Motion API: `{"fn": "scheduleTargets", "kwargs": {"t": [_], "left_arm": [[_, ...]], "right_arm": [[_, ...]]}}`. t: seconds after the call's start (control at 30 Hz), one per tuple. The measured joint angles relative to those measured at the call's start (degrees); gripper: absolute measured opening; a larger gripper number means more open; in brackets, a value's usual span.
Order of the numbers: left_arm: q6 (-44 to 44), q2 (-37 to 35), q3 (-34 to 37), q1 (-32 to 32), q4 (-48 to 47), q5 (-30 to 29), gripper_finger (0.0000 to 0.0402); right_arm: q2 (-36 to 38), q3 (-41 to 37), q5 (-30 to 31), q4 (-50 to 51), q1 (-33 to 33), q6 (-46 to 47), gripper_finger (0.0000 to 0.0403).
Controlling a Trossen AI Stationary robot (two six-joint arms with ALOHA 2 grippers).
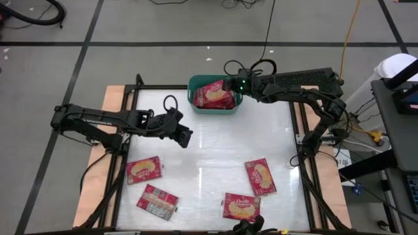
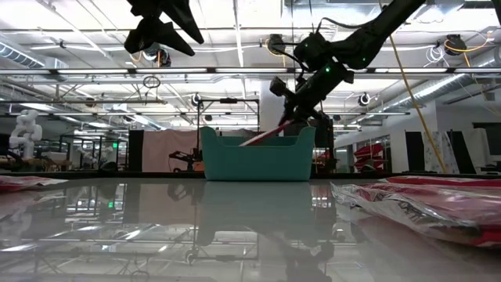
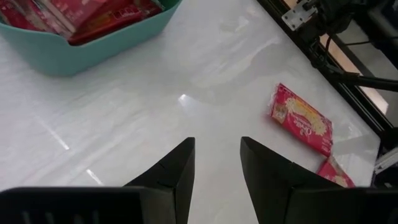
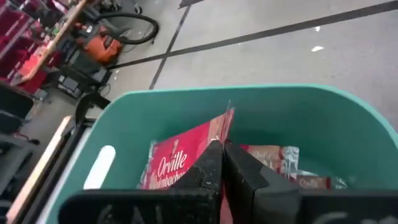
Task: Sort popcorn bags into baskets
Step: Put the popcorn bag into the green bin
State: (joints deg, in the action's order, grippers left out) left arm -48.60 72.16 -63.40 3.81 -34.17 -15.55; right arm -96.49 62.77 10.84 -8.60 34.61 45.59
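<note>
High view: the teal basket [image 1: 193, 83] sits at the far middle of the bench [image 1: 215, 150], with red popcorn bags already lying inside.
Right end effector [image 1: 227, 85]: over the basket's right end, fingers pressed together on the edge of a held bag [image 4: 186, 158], which hangs tilted over the tub's inside; the low view shows it slanting down across the rim.
Left end effector [image 3: 216, 163]: raised above the bench's left middle, fingers apart and holding nothing.
Loose bags: four on the near half of the bench, namely a left bag [image 1: 144, 170], a near-left bag [image 1: 157, 201] with some grey-white print showing, a near-middle bag [image 1: 241, 207] and a right bag [image 1: 260, 177].
Key relation: the held bag is already above the basket, so letting go looks like all that remains for it.
Next pick: the left bag lies toward the near side of the left end effector, long axis running roughly left to right; the left arm is plainly the nearer one.
Stage: judged well along, four bags left.
</note>
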Motion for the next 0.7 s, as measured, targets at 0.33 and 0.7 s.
{"fn": "scheduleTargets", "kwargs": {"t": [0.33, 0.7], "left_arm": [[-4.14, 0.04, 0.00, 1.21, -12.40, 2.75, 0.0131], [-12.19, 0.61, 10.57, 2.39, -27.78, 29.10, 0.0138]], "right_arm": [[0.09, -0.07, -0.59, 1.51, 1.06, -4.73, 0.0132], [7.82, -0.09, -22.91, 3.70, 0.48, -14.75, 0.0205]]}}
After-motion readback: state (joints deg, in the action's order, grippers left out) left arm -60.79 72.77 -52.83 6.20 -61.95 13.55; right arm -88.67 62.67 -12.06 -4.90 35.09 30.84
